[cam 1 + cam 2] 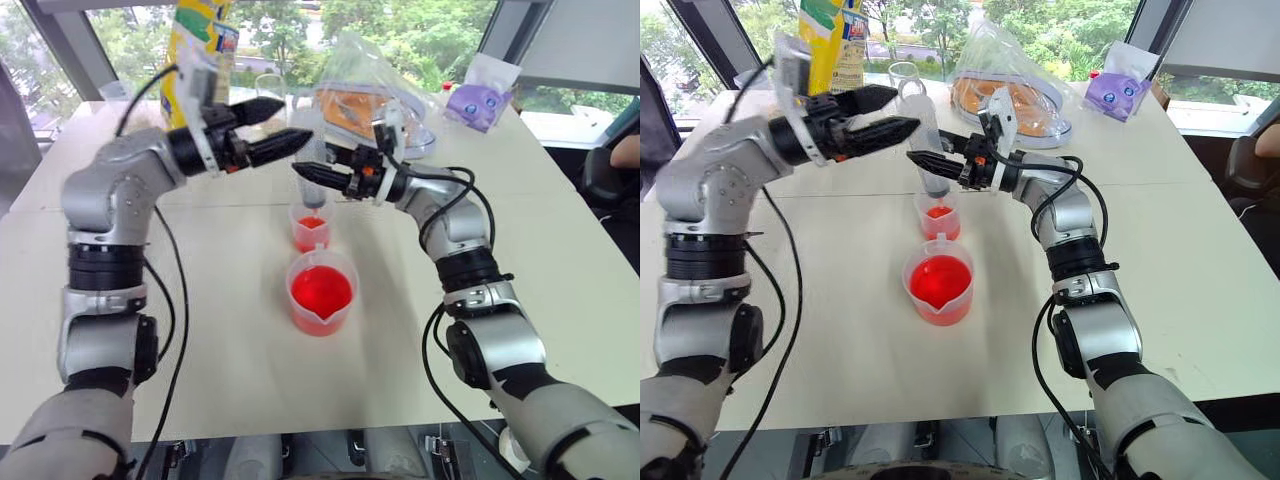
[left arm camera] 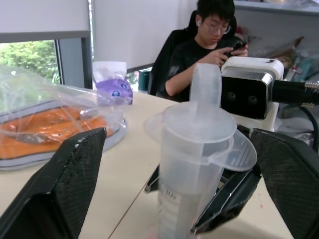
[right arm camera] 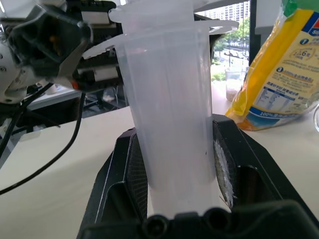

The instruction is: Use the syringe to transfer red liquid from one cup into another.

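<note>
Nearest on the white surface point(image 1: 230, 330) stands the wide spouted beaker point(image 1: 321, 293), well filled with red liquid point(image 1: 321, 290). Just beyond it, close but apart, is the smaller cup point(image 1: 310, 228) with a little red in the bottom. Directly above that cup the syringe point(image 1: 928, 140) hangs upright, its reddish tip at or just inside the rim; whether it touches the liquid cannot be told. The right gripper point(image 1: 322, 177) reaches in from the right with its forearm roughly level, and its jaws are clamped on the syringe's barrel. The left gripper point(image 1: 268, 127) comes from the left at about the height of the plunger top, pointing toward the syringe, its jaws spread wide and holding nothing; in the left wrist view the ring-ended plunger point(image 2: 205, 89) stands between the two black fingers point(image 2: 65, 184) without contact.

From here the main risk, as I judge it, is that the syringe tilts or slips in the one-sided grip, letting drops fall outside the narrow cup. A clumsy return of the left jaws to the plunger could also knock the barrel aside or tip the light cup.

Farther back lie a yellow bag point(image 1: 200, 40), a bagged orange item point(image 1: 375, 95) and a purple pouch point(image 1: 480, 100); a person point(image 2: 209, 45) sits beyond the right edge.
</note>
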`<state>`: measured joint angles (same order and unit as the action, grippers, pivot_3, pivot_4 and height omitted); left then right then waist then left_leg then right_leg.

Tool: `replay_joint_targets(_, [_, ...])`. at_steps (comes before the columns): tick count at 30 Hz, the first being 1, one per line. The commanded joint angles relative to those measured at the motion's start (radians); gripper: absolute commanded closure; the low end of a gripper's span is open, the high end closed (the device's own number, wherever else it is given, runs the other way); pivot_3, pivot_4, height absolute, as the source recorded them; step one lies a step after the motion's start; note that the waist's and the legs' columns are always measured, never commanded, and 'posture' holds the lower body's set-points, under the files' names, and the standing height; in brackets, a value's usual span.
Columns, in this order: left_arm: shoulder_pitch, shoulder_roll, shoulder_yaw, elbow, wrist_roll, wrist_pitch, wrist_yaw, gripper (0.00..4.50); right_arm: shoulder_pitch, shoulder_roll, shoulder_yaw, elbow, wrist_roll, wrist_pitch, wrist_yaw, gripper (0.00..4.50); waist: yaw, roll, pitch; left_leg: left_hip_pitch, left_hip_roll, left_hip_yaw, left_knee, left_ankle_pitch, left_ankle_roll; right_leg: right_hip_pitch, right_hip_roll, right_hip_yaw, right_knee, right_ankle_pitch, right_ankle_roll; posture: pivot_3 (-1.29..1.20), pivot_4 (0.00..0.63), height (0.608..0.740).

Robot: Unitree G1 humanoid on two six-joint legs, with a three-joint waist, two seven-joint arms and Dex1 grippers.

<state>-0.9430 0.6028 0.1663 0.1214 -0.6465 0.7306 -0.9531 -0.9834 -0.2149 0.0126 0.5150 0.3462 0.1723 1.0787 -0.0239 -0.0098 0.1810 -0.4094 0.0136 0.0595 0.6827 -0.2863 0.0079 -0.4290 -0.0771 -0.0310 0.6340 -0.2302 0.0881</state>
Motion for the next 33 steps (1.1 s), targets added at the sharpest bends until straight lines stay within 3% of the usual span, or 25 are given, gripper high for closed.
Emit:
replay_joint_targets(1, [0.028, 0.089, 0.068, -0.111, -0.096, 0.065, -0.068, 0.03, -0.011, 0.007, -0.013, -0.053, 0.025, 0.006, -0.007, 3.05, 0.001, 0.000, 0.000, 0.000, 0.000, 0.000, 0.000, 0.000, 0.000, 0.000, 0.000, 0.000, 0.000, 0.000, 0.000, 0.00, 0.150, 0.740])
replay_joint_targets(9, [0.312, 0.329, 0.019, -0.284, -0.090, 0.067, -0.269, 0.03, -0.017, 0.001, -0.026, -0.077, 0.045, 0.041, -0.025, 3.05, 0.008, 0.000, 0.000, 0.000, 0.000, 0.000, 0.000, 0.000, 0.000, 0.000, -0.001, 0.000, 0.000, 0.000, 0.000, 0.00, 0.150, 0.740])
replay_joint_targets(18, [0.421, 0.398, 0.014, -0.337, -0.042, -0.022, -0.318, 0.03, -0.072, -0.046, -0.079, -0.205, 0.124, 0.240, -0.120, 3.05, 0.006, 0.001, 0.001, 0.000, -0.001, 0.000, -0.001, 0.000, 0.000, 0.000, -0.002, -0.001, -0.001, 0.000, -0.001, 0.00, 0.150, 0.740])
replay_joint_targets(23, [0.439, 0.388, 0.037, -0.373, -0.063, -0.017, -0.301, 0.03, -0.177, -0.158, -0.153, -0.296, 0.207, 0.613, -0.292, 3.05, 0.008, 0.001, 0.001, -0.001, -0.001, 0.000, 0.000, 0.000, 0.000, 0.000, -0.003, -0.001, -0.001, 0.000, -0.001, 0.00, 0.150, 0.740])
replay_joint_targets(26, [0.461, 0.379, 0.060, -0.398, -0.083, -0.021, -0.297, 0.03, -0.251, -0.284, -0.152, -0.278, 0.210, 0.958, -0.385, 3.05, 0.009, 0.001, 0.001, -0.001, -0.001, -0.001, -0.001, 0.000, 0.000, 0.000, -0.004, -0.001, -0.002, -0.001, -0.003, 0.00, 0.150, 0.740])
replay_joint_targets(30, [0.492, 0.373, 0.074, -0.421, -0.095, -0.040, -0.299, 0.03, -0.294, -0.388, -0.138, -0.260, 0.199, 1.231, -0.453, 3.05, 0.007, 0.001, 0.000, -0.001, -0.001, -0.001, -0.002, -0.001, 0.001, 0.000, -0.006, 0.000, -0.003, -0.002, -0.005, 0.00, 0.150, 0.740])
replay_joint_targets(33, [0.506, 0.368, 0.073, -0.433, -0.103, -0.049, -0.296, 0.03, -0.292, -0.420, -0.129, -0.257, 0.185, 1.330, -0.484, 3.05, 0.003, 0.001, 0.001, -0.001, -0.001, 0.000, -0.003, -0.001, 0.001, -0.001, -0.007, 0.000, -0.003, -0.002, -0.006, 0.00, 0.150, 0.740])
